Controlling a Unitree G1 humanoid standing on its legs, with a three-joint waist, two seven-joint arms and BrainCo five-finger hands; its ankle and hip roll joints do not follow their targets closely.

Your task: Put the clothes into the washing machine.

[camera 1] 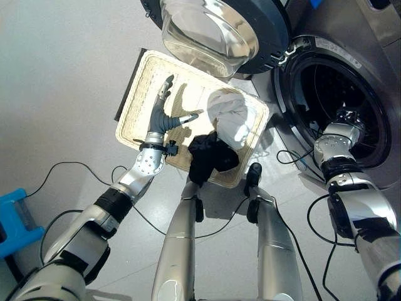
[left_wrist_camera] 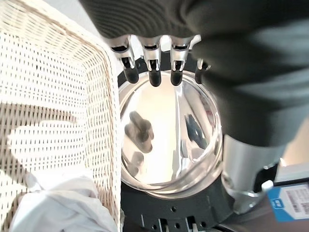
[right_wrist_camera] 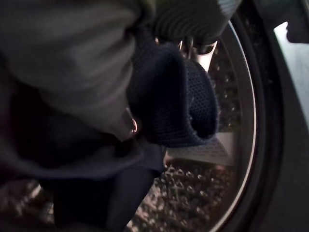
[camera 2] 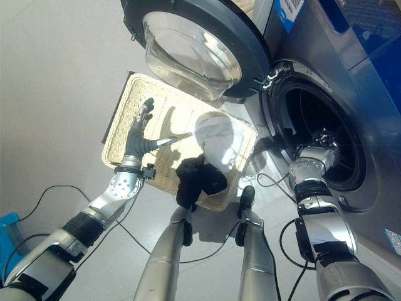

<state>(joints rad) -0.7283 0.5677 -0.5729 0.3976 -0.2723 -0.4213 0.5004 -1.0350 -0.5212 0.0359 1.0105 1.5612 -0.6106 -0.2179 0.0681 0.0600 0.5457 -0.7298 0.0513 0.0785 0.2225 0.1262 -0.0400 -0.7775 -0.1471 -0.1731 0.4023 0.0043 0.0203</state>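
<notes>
Round drum opening of the grey front-loading washing machine (camera 1: pixel 341 106) is standing unobstructed at the rim, but the right hand (right_wrist_camera: pixel 188 29) is sitting inside it holding a dark navy mesh garment (right_wrist_camera: pixel 178 101), taking up part of the mouth. Round glass-bowl door (camera 2: pixel 194 50) is hanging open, overlapping the far edge of the cream wicker tray basket (camera 2: pixel 122 116). Left hand (camera 1: pixel 164 106), fingers spread, is hovering over the basket's bare half; white bundled cloth (camera 1: pixel 232 116) and black cloth (camera 1: pixel 210 157) are crowding the washer-side half.
</notes>
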